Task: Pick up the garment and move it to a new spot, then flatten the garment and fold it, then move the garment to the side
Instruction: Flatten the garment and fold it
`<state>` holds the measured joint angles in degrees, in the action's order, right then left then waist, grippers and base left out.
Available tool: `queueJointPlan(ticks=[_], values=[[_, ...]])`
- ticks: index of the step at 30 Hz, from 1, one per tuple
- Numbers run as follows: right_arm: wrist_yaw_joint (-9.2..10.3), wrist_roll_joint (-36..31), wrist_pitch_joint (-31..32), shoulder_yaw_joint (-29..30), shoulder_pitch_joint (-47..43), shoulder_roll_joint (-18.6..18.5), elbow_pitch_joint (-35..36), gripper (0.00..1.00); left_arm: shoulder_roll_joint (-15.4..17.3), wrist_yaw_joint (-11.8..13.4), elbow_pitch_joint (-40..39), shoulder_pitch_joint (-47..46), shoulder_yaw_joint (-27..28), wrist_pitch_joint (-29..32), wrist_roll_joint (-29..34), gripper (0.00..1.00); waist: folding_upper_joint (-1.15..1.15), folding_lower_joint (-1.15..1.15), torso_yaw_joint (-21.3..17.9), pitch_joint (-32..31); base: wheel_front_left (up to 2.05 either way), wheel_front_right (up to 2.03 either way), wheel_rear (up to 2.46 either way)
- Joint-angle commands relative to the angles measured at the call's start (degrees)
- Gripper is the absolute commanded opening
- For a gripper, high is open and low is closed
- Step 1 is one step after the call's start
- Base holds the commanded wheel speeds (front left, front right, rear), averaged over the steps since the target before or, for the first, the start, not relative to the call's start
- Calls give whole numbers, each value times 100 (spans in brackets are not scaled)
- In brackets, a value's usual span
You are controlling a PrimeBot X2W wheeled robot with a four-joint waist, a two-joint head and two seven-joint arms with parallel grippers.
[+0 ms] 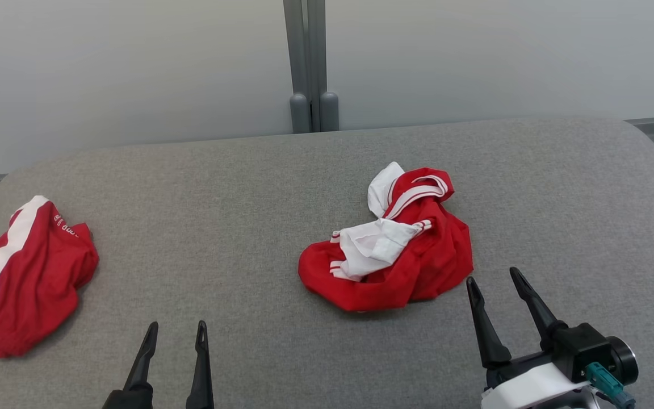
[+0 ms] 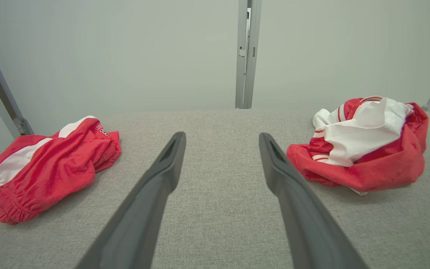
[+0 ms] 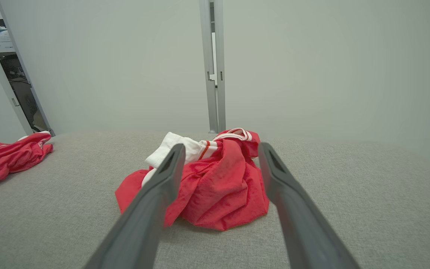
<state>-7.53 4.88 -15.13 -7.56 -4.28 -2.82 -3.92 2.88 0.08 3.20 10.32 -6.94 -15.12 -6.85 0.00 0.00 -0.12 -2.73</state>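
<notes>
A crumpled red and white garment (image 1: 395,250) lies in a heap right of the middle of the grey padded table (image 1: 247,193); the left wrist view has the garment (image 2: 364,149) at its right, and in the right wrist view the garment (image 3: 215,183) sits straight ahead. My right gripper (image 1: 494,279) is open, its tips just right of and below the heap, apart from it. In its own view the right gripper (image 3: 220,149) frames the heap between its fingers. At the near edge my left gripper (image 1: 176,328) is open and empty, left of the heap. The left gripper (image 2: 222,138) points over bare table.
A second red garment with a white stripe (image 1: 20,278) lies at the table's left edge, also seen as red shorts (image 2: 50,164) and red cloth (image 3: 9,157) in the wrist views. A pale wall with a grey post (image 1: 309,62) stands behind the table.
</notes>
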Motion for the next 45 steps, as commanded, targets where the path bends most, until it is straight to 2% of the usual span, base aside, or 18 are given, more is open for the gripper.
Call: queueJointPlan(ticks=[1, 26, 30, 34, 38, 45], values=[[8, 25, -4, -15, 39, -12, -18, 100, 4, 15, 15, -40, 8, -4, 47, 100, 0, 0, -8, -9, 0, 0, 0], [8, -62, -4, -108, -52, -12, -13, 100, 4, 50, 108, -6, -55, -4, 0, 100, 0, 0, -60, -34, 0, 0, 0], [8, -77, -4, -97, -24, -12, -2, 100, 3, -80, 207, -193, -157, -4, -86, 100, 0, 0, -76, 39, 0, 0, 0], [8, -108, -3, -128, 112, -11, 15, 100, 4, -321, 1009, -801, -537, -4, -418, 100, 0, 0, -102, 258, 0, 0, 0], [8, -171, -3, -198, 231, -14, 27, 100, 5, -374, 1892, -1738, -1043, -3, -757, 100, 0, 0, -189, 538, 0, 0, 0], [8, -232, -3, -198, 530, -13, 66, 100, 10, -587, 2584, -3198, -2091, 563, -2192, 100, 0, 0, -438, 1072, 0, 0, 0]])
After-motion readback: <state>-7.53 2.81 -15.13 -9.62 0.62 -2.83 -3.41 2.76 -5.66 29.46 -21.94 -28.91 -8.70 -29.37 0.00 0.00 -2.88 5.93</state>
